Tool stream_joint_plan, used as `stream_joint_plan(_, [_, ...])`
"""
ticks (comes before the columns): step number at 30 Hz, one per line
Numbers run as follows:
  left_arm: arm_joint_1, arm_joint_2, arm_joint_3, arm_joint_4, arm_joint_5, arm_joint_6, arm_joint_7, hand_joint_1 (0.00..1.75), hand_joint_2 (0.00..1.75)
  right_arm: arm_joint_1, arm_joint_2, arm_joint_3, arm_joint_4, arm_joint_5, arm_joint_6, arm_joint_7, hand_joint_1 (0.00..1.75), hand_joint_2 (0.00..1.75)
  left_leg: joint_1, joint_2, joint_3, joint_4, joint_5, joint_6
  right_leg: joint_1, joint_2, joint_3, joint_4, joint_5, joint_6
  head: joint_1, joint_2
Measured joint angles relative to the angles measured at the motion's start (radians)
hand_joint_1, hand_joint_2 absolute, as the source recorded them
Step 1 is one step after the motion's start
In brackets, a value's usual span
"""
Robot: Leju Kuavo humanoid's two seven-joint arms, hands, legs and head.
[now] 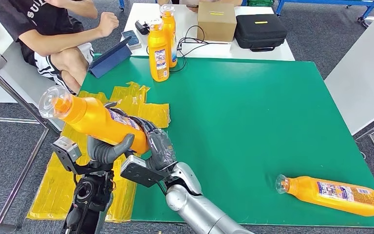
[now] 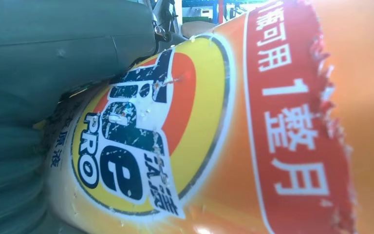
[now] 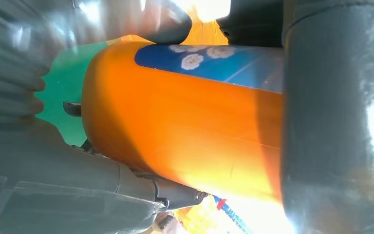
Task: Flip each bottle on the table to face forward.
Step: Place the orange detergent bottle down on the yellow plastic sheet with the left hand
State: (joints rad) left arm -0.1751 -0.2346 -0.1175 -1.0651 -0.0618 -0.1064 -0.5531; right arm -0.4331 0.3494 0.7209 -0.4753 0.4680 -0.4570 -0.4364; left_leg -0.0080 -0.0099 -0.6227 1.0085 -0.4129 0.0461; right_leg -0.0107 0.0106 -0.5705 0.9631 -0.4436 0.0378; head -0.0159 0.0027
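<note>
An orange detergent bottle (image 1: 95, 122) with a clear cap is held off the green table (image 1: 253, 112) at its near left, tilted, cap up and to the left. My left hand (image 1: 106, 150) grips it from below, thumb across the body. My right hand (image 1: 157, 144) wraps its base end. The left wrist view shows its front label (image 2: 141, 141) beside my left hand (image 2: 39, 73). In the right wrist view my right hand (image 3: 53, 195) has a finger (image 3: 336, 122) across the bottle (image 3: 185, 131). A second bottle (image 1: 333, 195) lies on its side at the near right. Two more (image 1: 159, 51) (image 1: 169, 31) stand upright at the far edge.
Yellow plastic sheets (image 1: 136, 105) lie along the table's left side. A person (image 1: 53, 34) sits at the far left beside a blue tablet (image 1: 111, 57). Behind, a white table carries a cardboard box (image 1: 216, 20), a black case (image 1: 260, 31) and cables (image 1: 195, 44).
</note>
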Motion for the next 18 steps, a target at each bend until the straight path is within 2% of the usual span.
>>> stream_joint_plan(7, [0.000, 0.000, 0.000, 0.000, 0.000, 0.001, 0.000, 1.75, 1.75, 0.000, 0.000, 0.000, 0.000, 0.000, -0.002, 0.000, 1.75, 1.75, 0.000, 0.000, 0.000, 0.000, 0.000, 0.000, 0.000, 0.000, 0.000, 0.000, 0.000, 0.000, 0.000, 0.000])
stream_joint_plan(8, [0.000, 0.000, 0.000, 0.000, 0.000, 0.002, -0.001, 1.75, 1.75, 0.000, 0.000, 0.000, 0.000, -0.001, -0.003, -0.001, 1.63, 1.75, 0.000, 0.000, 0.000, 0.000, 0.000, 0.000, 0.000, 0.000, 0.000, 0.000, 0.000, 0.000, 0.000, 0.000])
stream_joint_plan(10, [0.000, 0.001, 0.000, 0.000, -0.005, 0.012, -0.005, 1.75, 1.75, 0.000, -0.002, 0.001, 0.000, -0.003, -0.009, -0.006, 0.75, 1.75, 0.000, 0.000, 0.000, 0.000, 0.000, 0.000, 0.000, 0.000, 0.000, 0.000, 0.000, 0.000, 0.000, 0.000])
stream_joint_plan(11, [0.000, 0.002, -0.001, -0.001, -0.012, 0.023, -0.008, 1.75, 1.75, 0.000, -0.004, 0.002, 0.000, -0.006, -0.013, -0.010, 0.32, 1.31, 0.000, 0.000, 0.000, 0.000, 0.000, 0.000, 0.000, 0.000, 0.000, 0.000, 0.000, 0.000, 0.000, 0.000])
stream_joint_plan(12, [0.000, 0.003, -0.003, -0.002, -0.026, 0.041, -0.011, 1.75, 1.75, 0.001, -0.007, 0.003, 0.000, -0.009, -0.020, -0.017, 0.00, 0.87, 0.000, 0.000, 0.000, 0.000, 0.000, 0.000, 0.000, 0.000, 0.000, 0.000, 0.000, 0.000, 0.000, 0.000])
stream_joint_plan(14, [-0.003, 0.005, -0.010, -0.010, -0.085, 0.115, -0.011, 1.75, 1.75, 0.007, -0.016, 0.006, -0.003, -0.019, -0.044, -0.039, 0.00, 0.00, 0.000, 0.000, 0.000, 0.000, 0.000, 0.000, 0.000, 0.000, 0.000, 0.000, 0.000, 0.000, 0.000, 0.000])
stream_joint_plan(16, [-0.006, 0.011, -0.017, -0.016, -0.215, 0.268, 0.013, 1.75, 1.75, 0.014, -0.029, 0.008, -0.020, -0.028, -0.075, -0.063, 0.00, 0.00, 0.000, 0.000, 0.000, 0.000, 0.000, 0.000, 0.000, 0.000, 0.000, 0.000, 0.000, 0.000, 0.000, 0.000])
stream_joint_plan(18, [-0.011, 0.023, -0.024, -0.012, -0.410, 0.471, 0.067, 1.75, 1.75, 0.023, -0.049, 0.009, -0.059, -0.026, -0.113, -0.068, 0.00, 0.00, 0.000, 0.000, 0.000, 0.000, 0.000, 0.000, 0.000, 0.000, 0.000, 0.000, 0.000, 0.000, 0.000, 0.000])
